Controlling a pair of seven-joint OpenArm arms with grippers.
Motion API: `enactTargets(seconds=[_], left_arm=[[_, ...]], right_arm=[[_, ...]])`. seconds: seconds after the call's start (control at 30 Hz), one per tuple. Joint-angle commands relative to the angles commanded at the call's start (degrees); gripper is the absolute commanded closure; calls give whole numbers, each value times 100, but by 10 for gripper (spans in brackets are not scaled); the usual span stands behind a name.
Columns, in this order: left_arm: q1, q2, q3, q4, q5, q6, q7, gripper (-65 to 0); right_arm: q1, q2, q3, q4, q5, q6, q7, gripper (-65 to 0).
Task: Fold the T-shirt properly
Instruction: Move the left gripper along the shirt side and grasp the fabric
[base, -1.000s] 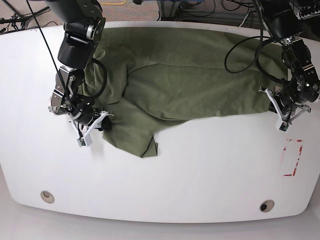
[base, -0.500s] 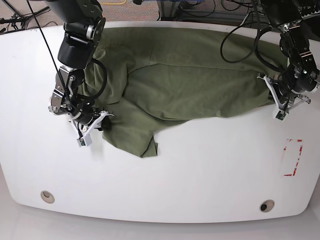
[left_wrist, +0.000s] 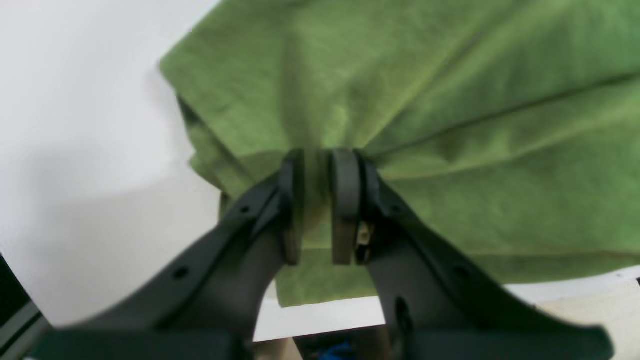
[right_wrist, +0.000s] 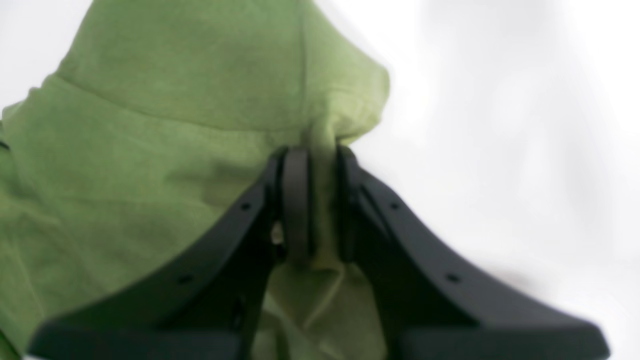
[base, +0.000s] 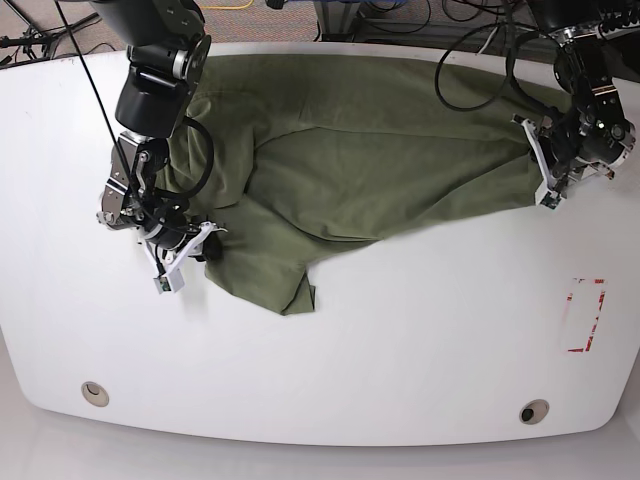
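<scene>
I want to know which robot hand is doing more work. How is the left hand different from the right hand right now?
The left gripper holds the T-shirt at the flat, spread-out end in the base view; the right gripper holds it at the bunched, rumpled end. The left gripper sits farther up the table than the right gripper. Both are pinched shut on green cloth.

t-shirt (base: 370, 160) lies spread over the far half of the tabletop (base: 400, 340), one flap reaching toward the near middle. left tool (base: 545, 170) pinches its right edge in base view, right tool (base: 190, 245) its left edge.
</scene>
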Motion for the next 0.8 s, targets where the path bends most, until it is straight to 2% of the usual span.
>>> enactTargets(seconds=[0.1,0.3,0.47,0.53,0.8], left_arm=[[-18,-114,-105,70,-35,0,18,-151],[-396,-79,-721,62,-44,0,18,-372],[-818,70,-1336,-149,9,0,18,-514],[-976,70,-1415,-360,9,0,18,-531],[-1371,53,-1442,-1301,0,0,-18,-531]], right_arm=[[0,-9,0,0,0,0,0,-86],[-9,-9,0,0,0,0,0,-86],[-62,-9,0,0,0,0,0,-86],[-105,-9,0,0,35,0,0,-86],[-123,-9,0,0,26,0,0,-86]])
